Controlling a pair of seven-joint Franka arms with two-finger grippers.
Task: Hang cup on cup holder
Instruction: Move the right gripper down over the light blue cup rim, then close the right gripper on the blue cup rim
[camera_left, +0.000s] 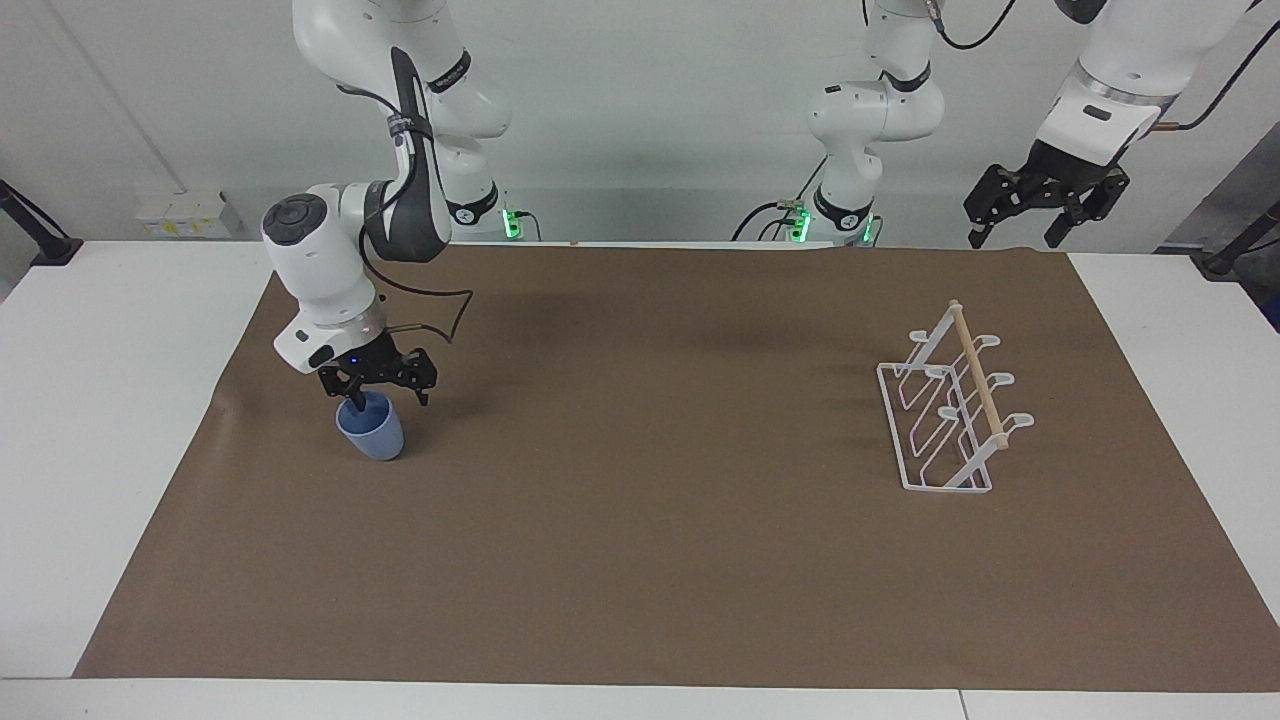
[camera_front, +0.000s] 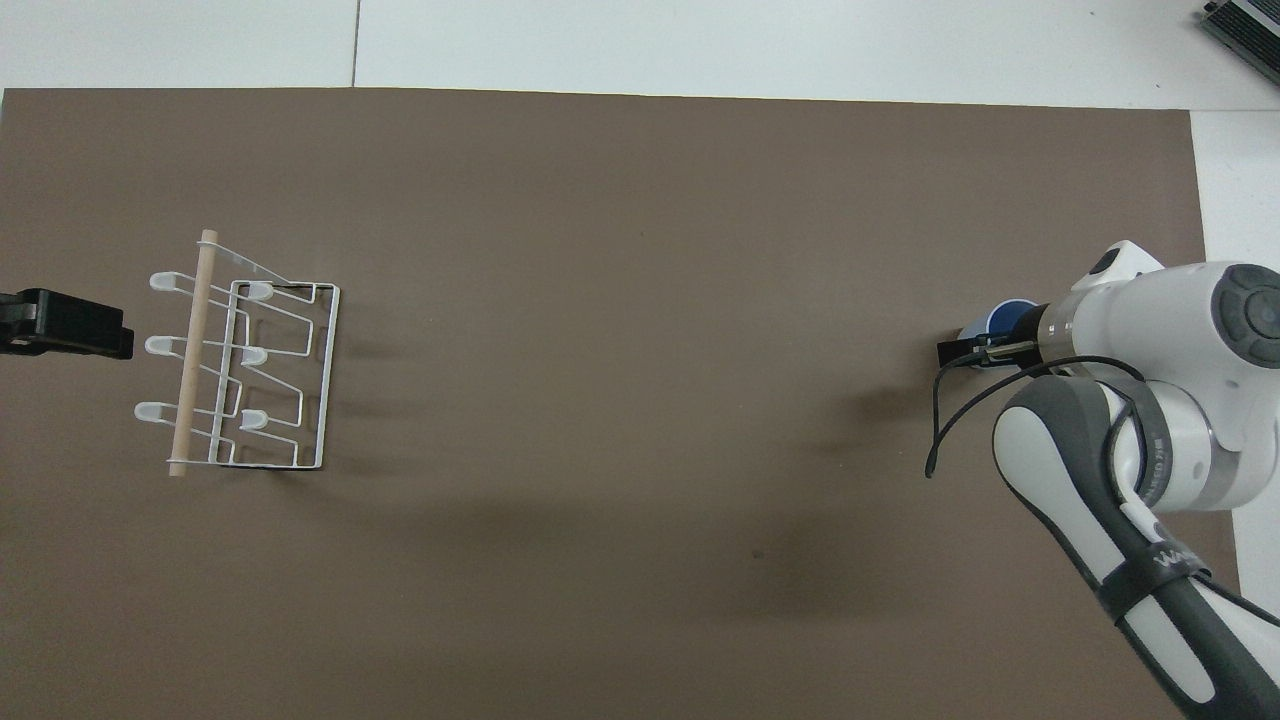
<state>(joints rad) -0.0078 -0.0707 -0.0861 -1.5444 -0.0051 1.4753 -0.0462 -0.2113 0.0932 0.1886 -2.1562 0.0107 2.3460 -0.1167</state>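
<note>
The light blue cup stands upright on the brown mat at the right arm's end of the table; only a sliver of it shows in the overhead view under the arm. My right gripper is open and low over the cup, one finger dipped inside its rim and the other outside its wall; in the overhead view the right gripper covers most of the cup. The white wire cup holder with its wooden dowel stands empty at the left arm's end. My left gripper waits open, raised over the mat's edge near the holder.
The brown mat covers most of the white table. A loose black cable hangs from the right wrist beside the cup. Black stands sit at both table ends near the robots.
</note>
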